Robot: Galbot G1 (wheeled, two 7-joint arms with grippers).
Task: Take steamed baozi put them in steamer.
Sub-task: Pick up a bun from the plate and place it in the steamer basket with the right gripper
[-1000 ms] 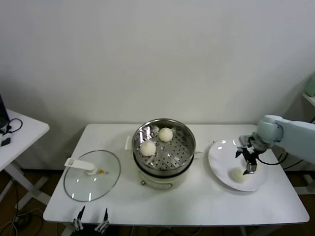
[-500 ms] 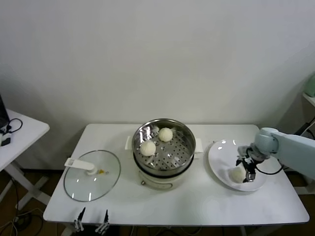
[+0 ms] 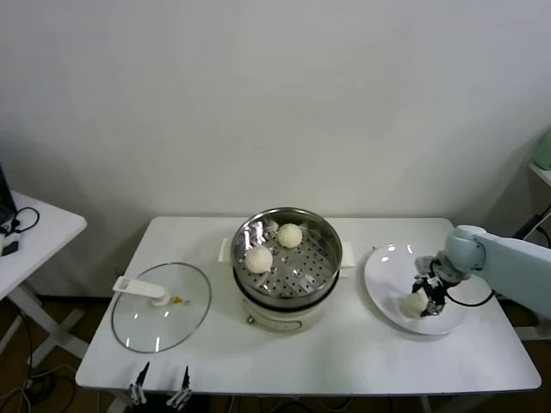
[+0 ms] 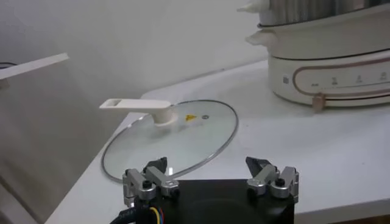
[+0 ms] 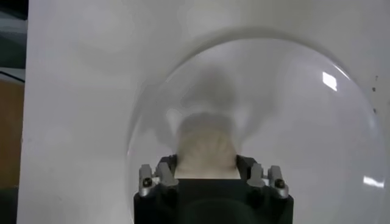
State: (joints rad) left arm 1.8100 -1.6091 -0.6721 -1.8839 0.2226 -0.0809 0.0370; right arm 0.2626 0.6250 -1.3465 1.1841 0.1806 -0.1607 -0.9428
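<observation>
Since a second earlier, the right gripper (image 3: pixel 424 297) had dropped lower over the flat white plate (image 3: pixel 385 274) and now sat with its fingers on either side of a round cream-white steamed baozi (image 5: pixel 206 148), grasping it on the plate. Well off to its left, two more baozi (image 3: pixel 259 259) lay in the shiny round stainless-steel steamer (image 3: pixel 320 267). The left gripper (image 4: pixel 211 178) hung spread open, parked at the white tabletop (image 3: pixel 379 348) edge near the glass lid (image 4: pixel 170 139).
</observation>
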